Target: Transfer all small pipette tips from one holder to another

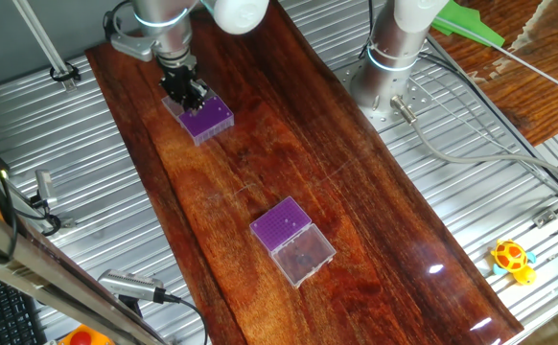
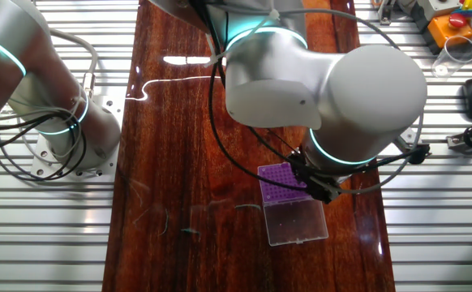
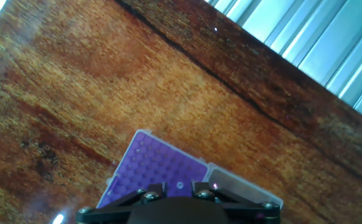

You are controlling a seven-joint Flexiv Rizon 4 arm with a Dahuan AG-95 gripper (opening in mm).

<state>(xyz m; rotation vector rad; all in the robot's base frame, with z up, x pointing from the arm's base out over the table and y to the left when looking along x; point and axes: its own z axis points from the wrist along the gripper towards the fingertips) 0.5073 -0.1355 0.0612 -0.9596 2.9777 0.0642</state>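
On the dark wooden tabletop (image 1: 356, 201), the black two-finger gripper (image 1: 185, 91) hovers low over the far purple-topped clear plastic holder (image 1: 205, 117), apparently to pick a tip, with its jaws nearly closed.

We see two purple-topped clear holders on the table, well apart: the far holder (image 1: 205, 118) sits under the arm, and the near holder (image 1: 292, 240) has its lid open.
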